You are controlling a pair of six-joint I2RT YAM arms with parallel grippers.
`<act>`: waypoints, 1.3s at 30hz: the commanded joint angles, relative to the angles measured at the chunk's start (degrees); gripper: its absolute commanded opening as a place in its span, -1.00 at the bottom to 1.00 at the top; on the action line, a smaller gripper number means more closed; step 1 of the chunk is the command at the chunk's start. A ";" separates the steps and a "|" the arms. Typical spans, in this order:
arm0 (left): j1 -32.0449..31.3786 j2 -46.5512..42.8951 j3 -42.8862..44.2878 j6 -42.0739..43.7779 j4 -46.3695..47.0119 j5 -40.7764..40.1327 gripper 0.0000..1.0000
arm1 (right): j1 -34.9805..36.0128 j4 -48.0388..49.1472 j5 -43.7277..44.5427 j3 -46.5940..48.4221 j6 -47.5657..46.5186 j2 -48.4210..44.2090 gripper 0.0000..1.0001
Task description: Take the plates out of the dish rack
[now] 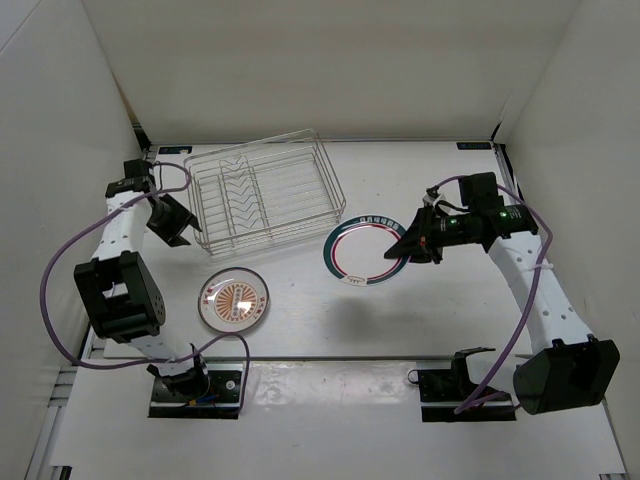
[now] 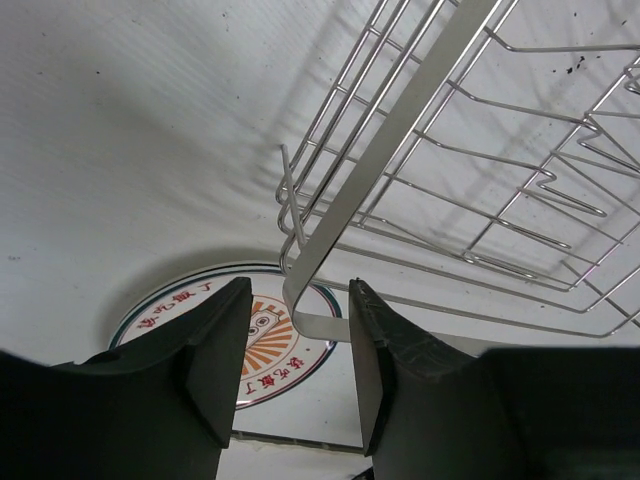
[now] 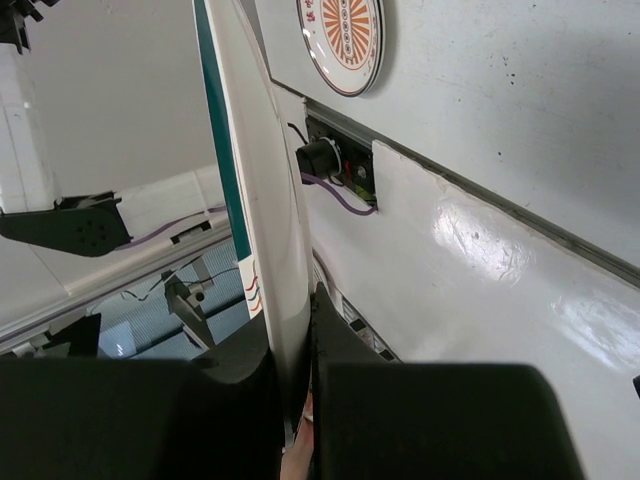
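The silver wire dish rack (image 1: 265,195) stands at the back left with no plate in it. My right gripper (image 1: 412,245) is shut on the right edge of the teal-rimmed plate (image 1: 345,235) and holds it above the table to the right of the rack. In the right wrist view the plate (image 3: 250,180) stands edge-on between my gripper's (image 3: 295,350) jaws. One orange sunburst plate (image 1: 234,299) lies flat on the table in front of the rack. No second orange plate shows. My left gripper (image 1: 172,225) is open at the rack's left end. In the left wrist view its (image 2: 300,290) jaws straddle the rack's (image 2: 480,180) corner band.
White walls enclose the table on three sides. The orange plate (image 2: 262,365) shows below the left gripper, and also far off in the right wrist view (image 3: 345,40). The arm bases and purple cables sit at the near edge.
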 commanded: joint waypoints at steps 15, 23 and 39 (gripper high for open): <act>-0.03 5.44 4.10 6.06 -2.79 -2.24 -0.44 | -1.21 -2.65 -2.65 4.17 -4.61 0.99 -0.98; 1.99 14.67 19.83 5.62 -11.92 -2.33 -0.90 | -1.82 -3.00 -2.56 4.26 -3.83 0.91 -0.98; 7.53 19.78 28.90 9.67 -15.37 3.20 -0.80 | -2.96 -4.14 -0.98 1.53 -3.13 -0.15 -0.98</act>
